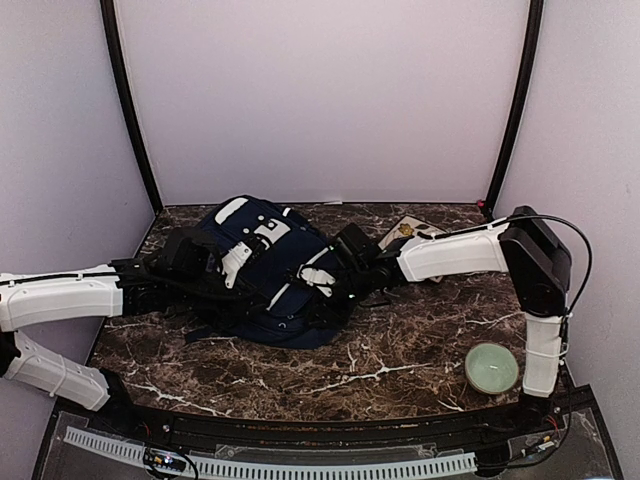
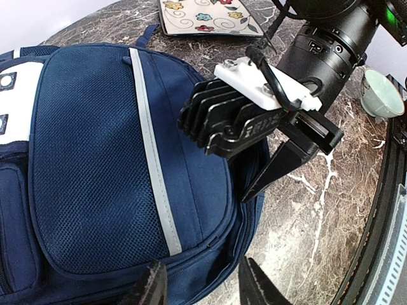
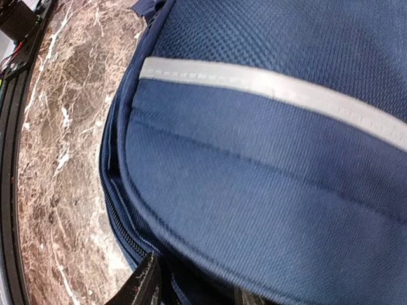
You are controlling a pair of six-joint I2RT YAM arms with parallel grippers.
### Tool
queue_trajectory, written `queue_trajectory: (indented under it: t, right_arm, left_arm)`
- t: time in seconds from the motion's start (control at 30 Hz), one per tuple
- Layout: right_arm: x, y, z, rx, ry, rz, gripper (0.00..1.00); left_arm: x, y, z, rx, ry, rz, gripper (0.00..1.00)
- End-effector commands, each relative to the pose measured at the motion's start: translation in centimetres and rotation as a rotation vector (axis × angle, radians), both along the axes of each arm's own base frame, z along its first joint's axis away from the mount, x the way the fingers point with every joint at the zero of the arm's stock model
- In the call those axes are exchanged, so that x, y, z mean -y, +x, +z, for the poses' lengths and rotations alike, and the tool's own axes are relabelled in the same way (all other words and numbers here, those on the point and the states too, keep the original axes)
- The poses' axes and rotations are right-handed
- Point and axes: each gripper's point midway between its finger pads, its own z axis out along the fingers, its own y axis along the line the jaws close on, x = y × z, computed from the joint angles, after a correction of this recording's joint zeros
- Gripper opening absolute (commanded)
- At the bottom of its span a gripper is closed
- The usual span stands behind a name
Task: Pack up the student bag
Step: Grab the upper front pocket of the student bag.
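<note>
My left gripper (image 2: 202,274) hangs open at nine o'clock of the backpack (image 2: 95,159); right gripper (image 3: 194,281) at three o'clock, can't tell its grip.

The student bag (image 1: 278,295), navy blue with thin white trim and a white patch, lies flat, front pockets upward, just left of the flowered tray (image 1: 405,232).

1. Left arm (image 1: 60,298) and right arm (image 1: 455,253): white shells with black joints.
2. A thin black cable (image 1: 583,243) loops off the right arm's elbow.
3. A screwed-down white bracket (image 2: 264,82) caps a black finned block (image 2: 219,121).
4. Left gripper (image 2: 203,283): black, pointed fingers.
</note>
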Motion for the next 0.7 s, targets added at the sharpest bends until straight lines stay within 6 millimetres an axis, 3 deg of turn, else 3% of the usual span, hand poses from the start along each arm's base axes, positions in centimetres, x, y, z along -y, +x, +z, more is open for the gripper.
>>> queue_trajectory:
  t: [0.0,0.1,0.27,0.43,0.67]
  right_arm:
    - [-1.5,1.1,0.5,0.087,0.028,-0.006,0.4]
    - [-1.8,0.8,1.3,0.112,0.062,0.0,0.4]
    - [-2.1,0.7,0.8,0.126,0.055,0.02,0.43]
    - [-2.9,-0.2,-0.1,0.131,0.043,0.056,0.38]
    - [-3.0,1.0,0.0,0.204,0.038,0.009,0.26]
  left_arm:
    - [-0.5,-0.1,-0.8,-0.009,0.016,0.014,0.41]
    - [-0.5,-0.3,-1.0,-0.012,0.016,0.01,0.41]
    - [-0.4,-0.2,-1.2,-0.009,0.015,0.005,0.41]
    - [-0.6,0.0,-1.4,0.0,0.031,0.01,0.41]
    - [-0.9,-0.2,-2.0,-0.002,0.046,0.015,0.41]
